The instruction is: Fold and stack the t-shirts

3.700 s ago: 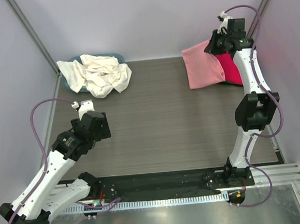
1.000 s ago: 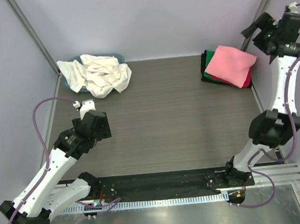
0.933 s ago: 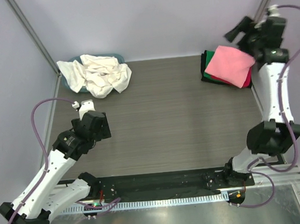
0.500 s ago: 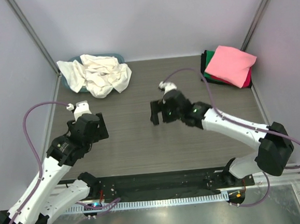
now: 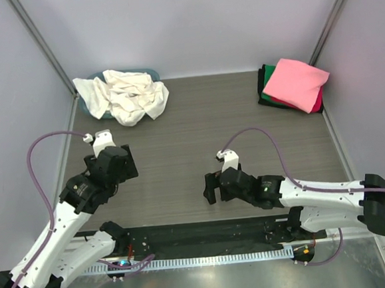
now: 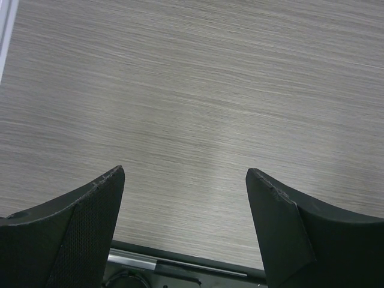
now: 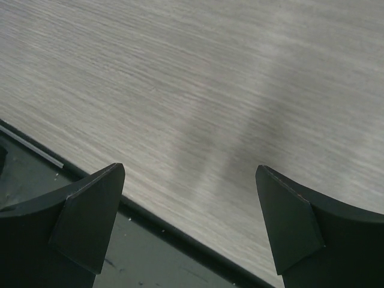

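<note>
Folded t-shirts are stacked at the back right corner, with a salmon pink one (image 5: 298, 82) on top of green (image 5: 266, 99), black (image 5: 261, 77) and magenta red (image 5: 318, 105) layers. Cream white t-shirts (image 5: 127, 96) lie crumpled in a heap at the back left. My left gripper (image 5: 118, 170) (image 6: 185, 174) hovers open over bare table at the front left. Low over the table's front middle, my right gripper (image 5: 210, 188) (image 7: 189, 170) is also open. Neither holds anything.
The white heap spills over a teal-blue tub (image 5: 148, 73). A black mounting rail (image 5: 206, 233) (image 6: 180, 267) (image 7: 90, 240) runs along the near edge, just under both grippers. Pale walls and metal posts enclose the grey wood-grain table (image 5: 198, 130).
My right arm has swung from the back right stack, where it left the pink t-shirt, down to the front middle of the table. My left arm shifted only slightly.
</note>
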`<act>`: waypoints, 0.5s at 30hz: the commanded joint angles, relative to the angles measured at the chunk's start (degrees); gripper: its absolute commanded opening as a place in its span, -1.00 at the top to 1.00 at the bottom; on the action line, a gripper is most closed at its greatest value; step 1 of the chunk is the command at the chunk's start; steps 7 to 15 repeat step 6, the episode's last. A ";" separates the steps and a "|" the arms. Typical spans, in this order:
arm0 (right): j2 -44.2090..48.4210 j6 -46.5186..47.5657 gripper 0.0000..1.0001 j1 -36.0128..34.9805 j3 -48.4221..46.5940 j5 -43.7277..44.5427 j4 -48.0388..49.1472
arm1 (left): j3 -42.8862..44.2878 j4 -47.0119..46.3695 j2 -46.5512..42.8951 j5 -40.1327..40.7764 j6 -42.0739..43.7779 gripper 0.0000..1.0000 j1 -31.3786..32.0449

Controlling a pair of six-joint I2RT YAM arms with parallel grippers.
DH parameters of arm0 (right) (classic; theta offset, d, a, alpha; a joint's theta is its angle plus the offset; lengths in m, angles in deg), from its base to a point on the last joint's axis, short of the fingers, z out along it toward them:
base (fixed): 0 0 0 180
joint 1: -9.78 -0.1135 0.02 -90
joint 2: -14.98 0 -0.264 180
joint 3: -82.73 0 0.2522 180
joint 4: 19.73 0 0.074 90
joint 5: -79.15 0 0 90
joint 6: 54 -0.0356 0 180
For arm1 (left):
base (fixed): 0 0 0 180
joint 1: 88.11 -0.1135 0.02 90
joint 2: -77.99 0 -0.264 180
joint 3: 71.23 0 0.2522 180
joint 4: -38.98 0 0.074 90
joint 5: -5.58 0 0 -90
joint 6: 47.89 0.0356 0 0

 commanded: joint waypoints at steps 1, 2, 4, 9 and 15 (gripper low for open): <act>3.47 -6.08 -0.93 -1.43 2.37 4.13 4.09 | 0.39 0.19 -0.79 2.63 -1.50 -0.66 -0.27; 4.17 -6.52 -0.93 -1.52 3.51 3.96 4.35 | 0.48 0.27 -0.87 2.80 -1.59 -0.66 -0.27; 6.02 -6.01 -0.94 -1.87 4.66 3.69 5.58 | 0.48 0.36 -1.05 3.07 -1.76 -0.66 -0.27; 7.51 -6.70 -0.99 -2.66 5.37 5.44 6.20 | 0.48 0.45 -1.40 3.16 -1.85 -0.66 -0.27; 7.51 -6.70 -0.99 -2.66 5.37 5.44 6.20 | 0.48 0.45 -1.40 3.16 -1.85 -0.66 -0.27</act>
